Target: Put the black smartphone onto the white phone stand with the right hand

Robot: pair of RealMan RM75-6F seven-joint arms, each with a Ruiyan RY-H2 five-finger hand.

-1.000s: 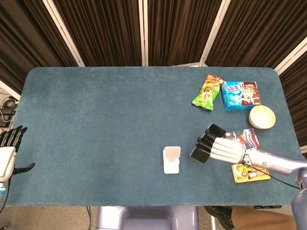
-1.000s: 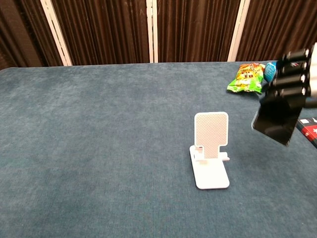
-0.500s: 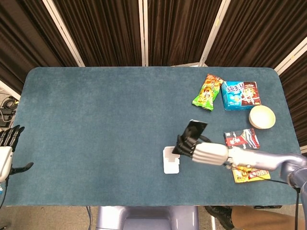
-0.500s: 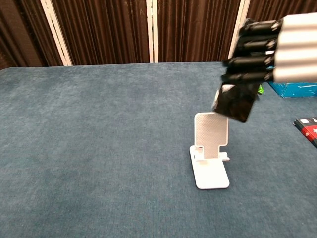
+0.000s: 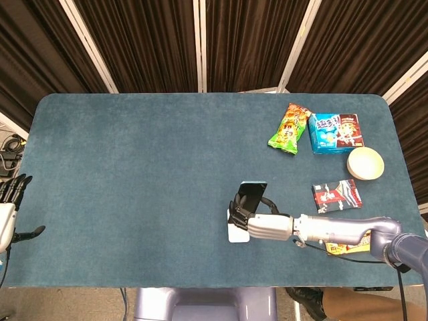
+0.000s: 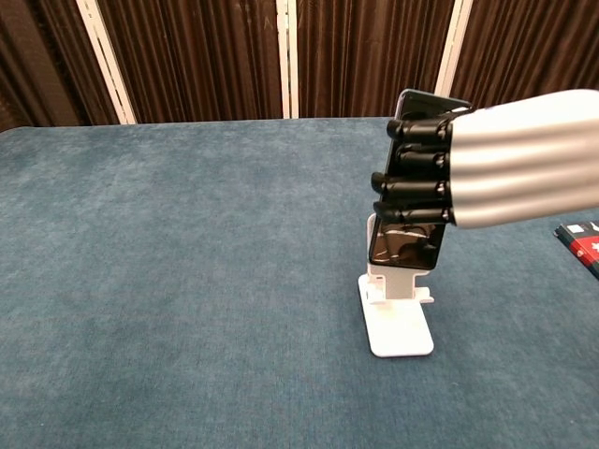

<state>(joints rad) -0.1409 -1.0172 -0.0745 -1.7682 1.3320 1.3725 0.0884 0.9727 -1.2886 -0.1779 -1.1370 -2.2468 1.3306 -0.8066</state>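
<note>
My right hand (image 5: 262,225) (image 6: 487,159) grips the black smartphone (image 5: 250,194) (image 6: 408,245) upright, with its dark fingers wrapped across the screen. The phone stands directly over the white phone stand (image 5: 236,232) (image 6: 398,323) and covers the stand's back plate in the chest view. The phone's lower edge hangs a little above the stand's lip. My left hand (image 5: 7,210) sits at the far left table edge, fingers spread and holding nothing.
Back right hold a green snack bag (image 5: 289,128), a blue box (image 5: 334,132) and a cream bowl (image 5: 365,162). A dark red packet (image 5: 337,194) (image 6: 583,242) and a yellow packet (image 5: 346,247) lie near my right forearm.
My right hand has carried the phone leftward from the right side of the table to a spot just over the stand and turned it upright. The left hand has barely shifted.
</note>
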